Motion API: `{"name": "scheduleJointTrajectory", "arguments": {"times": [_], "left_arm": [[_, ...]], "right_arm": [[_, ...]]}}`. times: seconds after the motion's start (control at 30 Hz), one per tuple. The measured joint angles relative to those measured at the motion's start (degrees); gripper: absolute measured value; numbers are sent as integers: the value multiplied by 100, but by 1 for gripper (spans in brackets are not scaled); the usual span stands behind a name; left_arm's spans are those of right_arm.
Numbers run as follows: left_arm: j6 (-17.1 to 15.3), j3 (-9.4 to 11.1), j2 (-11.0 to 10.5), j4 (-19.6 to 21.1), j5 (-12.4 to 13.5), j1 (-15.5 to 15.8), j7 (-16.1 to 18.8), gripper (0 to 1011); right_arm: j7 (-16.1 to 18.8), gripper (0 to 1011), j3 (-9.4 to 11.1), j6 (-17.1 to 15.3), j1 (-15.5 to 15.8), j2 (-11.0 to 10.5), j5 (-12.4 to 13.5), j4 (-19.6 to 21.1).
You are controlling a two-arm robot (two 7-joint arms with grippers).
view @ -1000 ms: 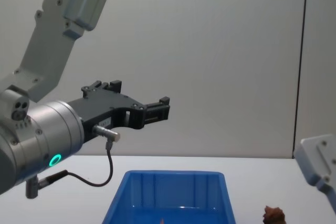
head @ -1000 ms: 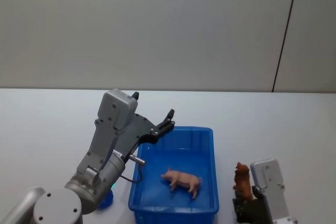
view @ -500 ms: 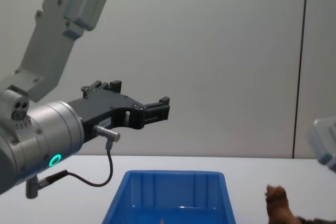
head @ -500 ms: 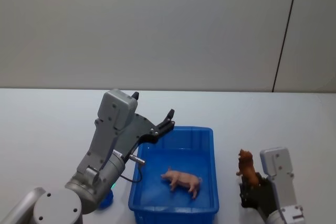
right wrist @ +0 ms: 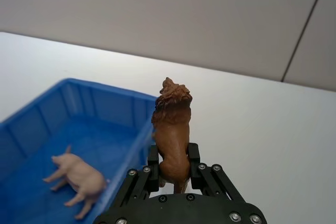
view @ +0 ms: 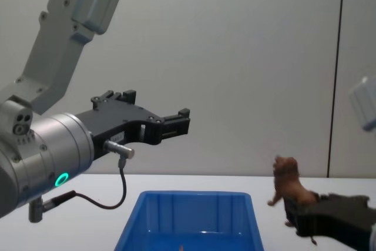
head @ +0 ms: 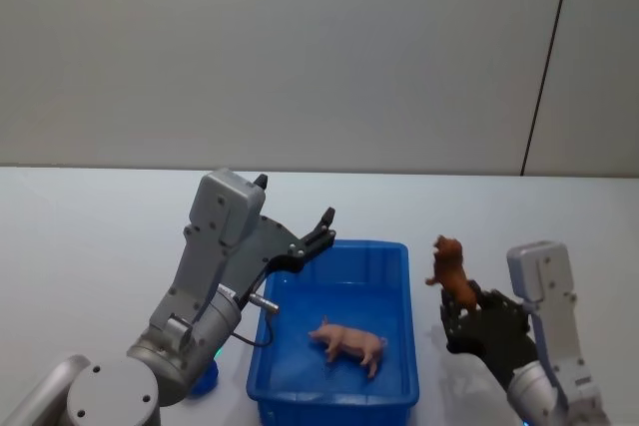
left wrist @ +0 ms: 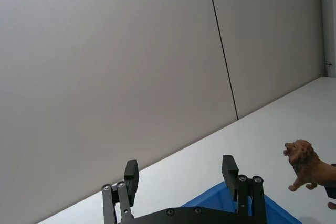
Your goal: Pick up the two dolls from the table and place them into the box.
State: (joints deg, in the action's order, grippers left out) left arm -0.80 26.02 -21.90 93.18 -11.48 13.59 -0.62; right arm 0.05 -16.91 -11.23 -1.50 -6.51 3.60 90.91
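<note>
White table (head: 80, 236) spans the whole workspace, plain wall behind. Left arm is raised over the left side of the box; left gripper (head: 295, 199) hangs in the air above the box's left far corner, fingers spread wide, nothing between them. Blue box (head: 329, 404) sits on the table in front of the robot, long side running away from it. Right gripper (head: 464, 308) is just right of the box, off the table, clamped on the brown doll's hindquarters. Brown doll (head: 451, 271), a lion figure, is held head-up, facing toward the box, above rim level in the chest view (view: 288, 183), beside the box's right wall, not over it. Pink doll (head: 347, 341), a pig figure, lies on its side on the box floor, toward the near right part.
</note>
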Motion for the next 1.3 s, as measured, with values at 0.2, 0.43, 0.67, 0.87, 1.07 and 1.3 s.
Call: {"name": "scheduleJointTrajectory", "arguments": {"times": [0.2, 0.43, 0.67, 0.87, 1.07, 1.3], "left_arm": [[0, 0, 0, 0, 0, 0, 0, 1001], [0, 0, 0, 0, 0, 0, 0, 1001], [0, 0, 0, 0, 0, 0, 0, 1001], [0, 0, 0, 0, 0, 0, 0, 1001], [0, 0, 0, 0, 0, 0, 0, 1001], [0, 0, 0, 0, 0, 0, 0, 1001]], "right_arm": [[479, 306, 21, 61, -105, -15, 90, 85], [1011, 306, 6, 19, -304, 41, 152, 23], [1398, 371, -72, -111, -568, 188, 149, -271], [1547, 576, -142, -238, -765, 322, 93, -566], [1562, 770, -169, -276, -881, 404, 89, -757], [1379, 960, -153, -156, -883, 413, 136, -785]]}}
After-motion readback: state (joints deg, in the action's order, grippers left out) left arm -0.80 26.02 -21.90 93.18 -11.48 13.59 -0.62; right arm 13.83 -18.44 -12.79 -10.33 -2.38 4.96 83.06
